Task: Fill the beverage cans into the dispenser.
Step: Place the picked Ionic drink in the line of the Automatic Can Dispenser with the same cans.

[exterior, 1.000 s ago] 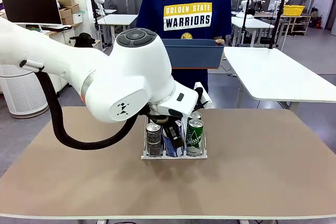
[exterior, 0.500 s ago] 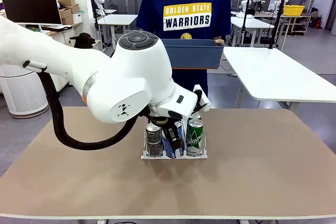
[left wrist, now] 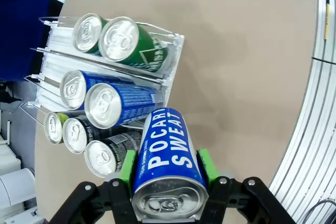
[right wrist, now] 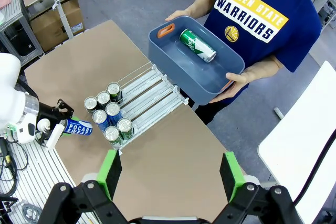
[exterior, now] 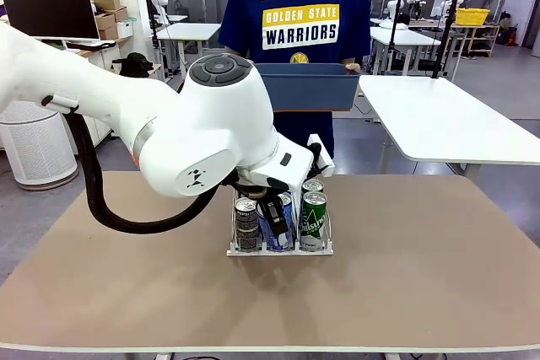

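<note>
While it lies clamped between the green pads of the left gripper (left wrist: 167, 163), the blue beverage can (left wrist: 164, 153) marked with white lettering points its silver top back at the wrist and its base toward the dispenser (left wrist: 173, 51). It hangs tilted, just beside the near end of the rack and in front of the middle lane; whether it touches the cans there cannot be told.

Seven cans stand upright in the clear three-lane rack, all crowded at the end nearest the robot:
- two green cans (left wrist: 122, 38) in the right lane
- two blue cans (left wrist: 105, 106) in the middle lane
- three dark cans (left wrist: 100, 156) in the left lane

The lanes behind them run bare toward the far end. The dispenser sits about midway between the left and right edges of the table (exterior: 422, 276), with its far end close to the far edge.

Beyond that edge a person (exterior: 299, 6) holds a blue-grey tub (right wrist: 173, 64) level, one hand (right wrist: 239, 78) on one short end and the other hand (right wrist: 181, 14) on the opposite end. A loose green can (right wrist: 197, 45) lies on its side in the tub.

High above the table, well apart from all of this, the right gripper (right wrist: 170, 179) hangs with its jaws spread wide and nothing between them.
</note>
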Available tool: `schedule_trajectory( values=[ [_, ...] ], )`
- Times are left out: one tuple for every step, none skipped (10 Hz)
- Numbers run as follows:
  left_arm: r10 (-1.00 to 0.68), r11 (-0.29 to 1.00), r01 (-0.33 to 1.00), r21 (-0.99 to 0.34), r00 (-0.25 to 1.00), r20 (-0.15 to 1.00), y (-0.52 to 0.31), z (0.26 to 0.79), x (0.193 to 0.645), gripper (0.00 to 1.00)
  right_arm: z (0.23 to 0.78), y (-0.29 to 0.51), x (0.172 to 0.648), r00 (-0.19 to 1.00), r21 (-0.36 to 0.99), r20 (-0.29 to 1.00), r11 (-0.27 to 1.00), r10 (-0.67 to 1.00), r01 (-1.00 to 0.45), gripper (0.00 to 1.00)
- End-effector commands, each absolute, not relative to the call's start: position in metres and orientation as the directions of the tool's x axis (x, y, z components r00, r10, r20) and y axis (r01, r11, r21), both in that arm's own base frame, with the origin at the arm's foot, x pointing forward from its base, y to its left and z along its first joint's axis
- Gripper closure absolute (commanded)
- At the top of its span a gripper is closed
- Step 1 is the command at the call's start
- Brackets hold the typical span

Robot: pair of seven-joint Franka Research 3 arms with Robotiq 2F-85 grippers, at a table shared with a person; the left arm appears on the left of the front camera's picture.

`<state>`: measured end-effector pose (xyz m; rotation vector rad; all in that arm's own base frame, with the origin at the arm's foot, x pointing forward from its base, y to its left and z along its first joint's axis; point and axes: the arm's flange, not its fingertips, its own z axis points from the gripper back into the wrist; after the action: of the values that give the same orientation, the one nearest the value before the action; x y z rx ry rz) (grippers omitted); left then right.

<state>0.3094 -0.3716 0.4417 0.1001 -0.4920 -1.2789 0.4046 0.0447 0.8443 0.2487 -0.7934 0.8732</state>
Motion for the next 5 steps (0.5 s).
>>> schedule_trajectory(
  values=[
    [-0.922,0.333,0.866,0.374,0.216,0.321,-0.374,0.436,0.326,0.42,0.844,0.046,0.404,0.385,-0.108,0.71,0.631,0.59,-0.768,0.0],
    [-0.923,0.333,0.865,0.375,0.217,0.319,-0.373,0.434,0.333,0.42,0.844,0.046,0.404,0.385,-0.108,0.71,0.631,0.59,-0.768,0.0],
    [-0.924,0.332,0.864,0.378,0.216,0.316,-0.373,0.433,0.337,0.42,0.844,0.046,0.404,0.385,-0.108,0.71,0.631,0.59,-0.768,0.0],
    [-0.923,0.331,0.862,0.384,0.212,0.32,-0.374,0.435,0.34,0.42,0.844,0.046,0.404,0.385,-0.108,0.71,0.631,0.59,-0.768,0.0],
    [-0.922,0.33,0.861,0.386,0.207,0.326,-0.374,0.434,0.344,0.42,0.844,0.046,0.404,0.385,-0.108,0.71,0.631,0.59,-0.768,0.0]
  ],
)
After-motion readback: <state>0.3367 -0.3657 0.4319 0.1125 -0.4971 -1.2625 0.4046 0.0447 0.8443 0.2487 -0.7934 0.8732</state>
